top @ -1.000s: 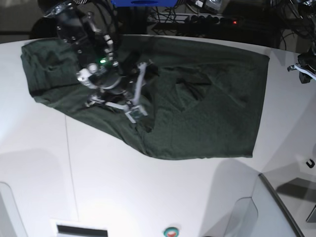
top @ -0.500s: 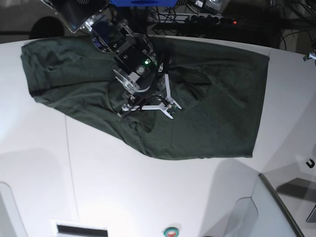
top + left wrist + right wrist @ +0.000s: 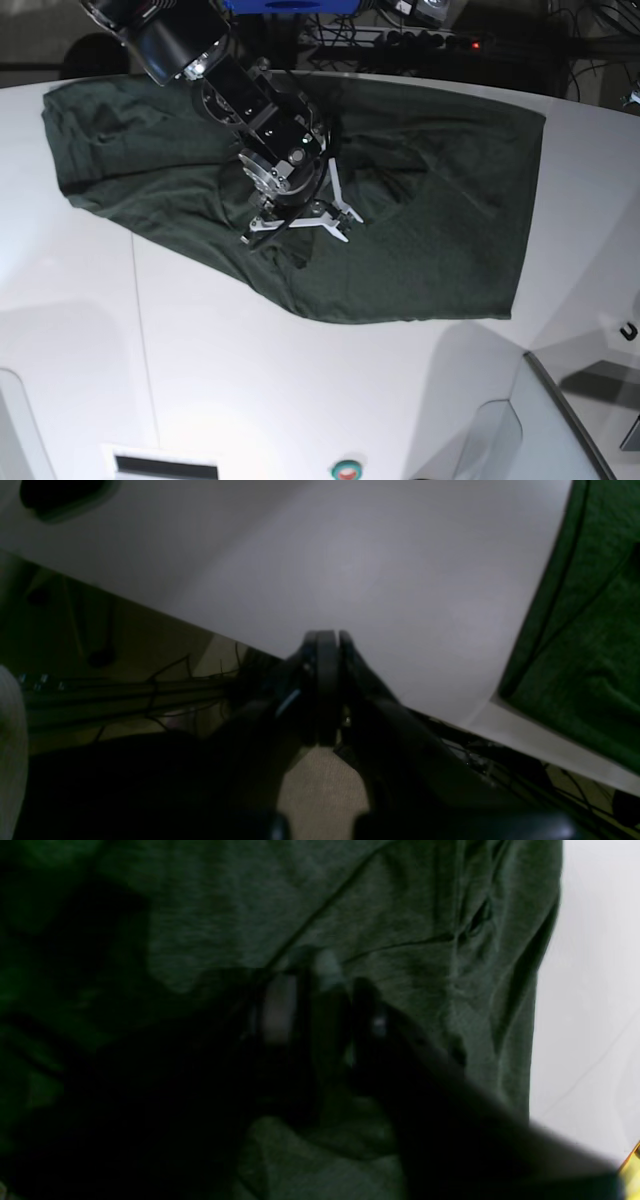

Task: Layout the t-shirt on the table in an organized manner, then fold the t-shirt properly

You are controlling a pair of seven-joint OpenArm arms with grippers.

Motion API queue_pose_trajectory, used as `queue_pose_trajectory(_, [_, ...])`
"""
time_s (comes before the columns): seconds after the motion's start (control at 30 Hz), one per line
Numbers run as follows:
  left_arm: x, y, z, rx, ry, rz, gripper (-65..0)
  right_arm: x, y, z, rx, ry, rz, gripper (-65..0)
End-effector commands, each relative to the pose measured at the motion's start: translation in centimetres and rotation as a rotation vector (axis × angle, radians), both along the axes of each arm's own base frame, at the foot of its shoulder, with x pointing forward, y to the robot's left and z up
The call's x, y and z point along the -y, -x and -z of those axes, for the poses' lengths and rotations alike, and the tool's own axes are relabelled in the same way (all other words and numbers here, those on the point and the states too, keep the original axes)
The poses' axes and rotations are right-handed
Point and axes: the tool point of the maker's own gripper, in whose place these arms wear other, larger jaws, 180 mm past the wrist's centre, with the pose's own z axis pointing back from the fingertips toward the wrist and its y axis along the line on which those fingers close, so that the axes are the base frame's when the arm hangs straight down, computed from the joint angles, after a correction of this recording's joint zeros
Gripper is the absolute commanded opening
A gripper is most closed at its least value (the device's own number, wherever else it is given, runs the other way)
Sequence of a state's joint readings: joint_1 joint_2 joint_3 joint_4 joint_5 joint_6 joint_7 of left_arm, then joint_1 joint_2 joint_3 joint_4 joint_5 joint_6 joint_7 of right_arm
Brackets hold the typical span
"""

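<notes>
1. My right claw (image 3: pixel 298 228) is down on the shirt (image 3: pixel 430 230), near the middle of the cloth as the base view shows it.
2. From the right wrist view the right claw (image 3: pixel 320 1005) looks nearly together, with dark green cloth all around the fingers (image 3: pixel 277 1010). The picture is dark and blurred there, so I cannot tell whether a fold is pinched between them or whether they only press on the fabric.
3. The shirt (image 3: pixel 400 915) fills almost the whole right wrist view; creases run up and away from the claw, and a bunched hem edge lies to the claw's right, with a white strip of surface (image 3: pixel 590 990) beyond it.
4. In the base view the shirt lies spread on the surface (image 3: pixel 300 400), wide across the far half. One end reaches well to the side of the right claw toward the far corner; the larger, flatter part stretches away on the claw's other side. There are wrinkles and a raised fold just beside the claw.
5. My left claw (image 3: pixel 325 645) is together, fingers (image 3: pixel 327 690) pressed flat against each other with nothing between them.
6. The left claw hangs over the rim of the surface (image 3: pixel 350 570), with floor and cables below it. The shirt (image 3: pixel 580 630) is well apart from this claw, off to its right, its hem lying along the surface near the rim.
7. The left arm barely shows in the base view, at the far edge of the frame.
</notes>
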State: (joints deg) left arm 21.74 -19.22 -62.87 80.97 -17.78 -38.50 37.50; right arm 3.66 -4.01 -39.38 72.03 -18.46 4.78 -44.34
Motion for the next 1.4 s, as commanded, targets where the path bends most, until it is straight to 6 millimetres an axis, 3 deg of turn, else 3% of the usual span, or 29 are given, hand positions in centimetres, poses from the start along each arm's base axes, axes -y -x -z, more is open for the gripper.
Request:
queue_pose_trajectory(0.0, [-0.8,-0.4,-1.2,0.01,-0.042,0.015,-65.0,-0.8,-1.4,-1.3,0.047,-0.022,0.0,-64.4])
queue_pose_trajectory(0.13, [-1.0,0.1,-0.5,-0.041,-0.059,0.019,-65.0,-1.5,-1.5,-2.3,0.07,-0.049,-0.009,-64.2])
queue_pose_trajectory(0.23, [-1.1,0.6,0.2,-0.067,-0.05,0.021,-65.0,-4.0,-0.9,-4.3,0.089,-0.123,-0.017,-64.5])
queue_pose_trajectory(0.47, [-1.1,0.8,-0.1,-0.073,-0.061,0.028,-65.0,-11.6,1.6,-8.4,0.186,-0.186,-0.26,-64.7])
queue_pose_trajectory(0.67, [-1.5,1.7,0.7,-0.172,-0.113,0.041,-65.0,-14.9,2.1,-11.5,0.278,-0.216,-0.391,-64.7])
queue_pose_trajectory(0.83, [-0.4,1.6,2.2,-0.261,-0.126,0.113,-65.0,-17.6,3.2,-13.6,0.36,-0.228,-0.531,-64.7])
queue_pose_trajectory(1.07, [1.4,0.0,2.2,-0.248,-0.138,0.176,-65.0,-19.5,3.8,-14.8,0.42,-0.296,-0.619,-64.8])
queue_pose_trajectory(1.23, [2.1,-0.9,1.2,-0.222,-0.163,0.193,-65.0,-21.3,6.6,-13.6,0.432,-0.287,-0.763,-64.8])
queue_pose_trajectory(1.37, [2.5,-1.2,0.9,-0.211,-0.17,0.198,-65.0,-22.0,7.2,-13.1,0.439,-0.327,-0.802,-64.5])
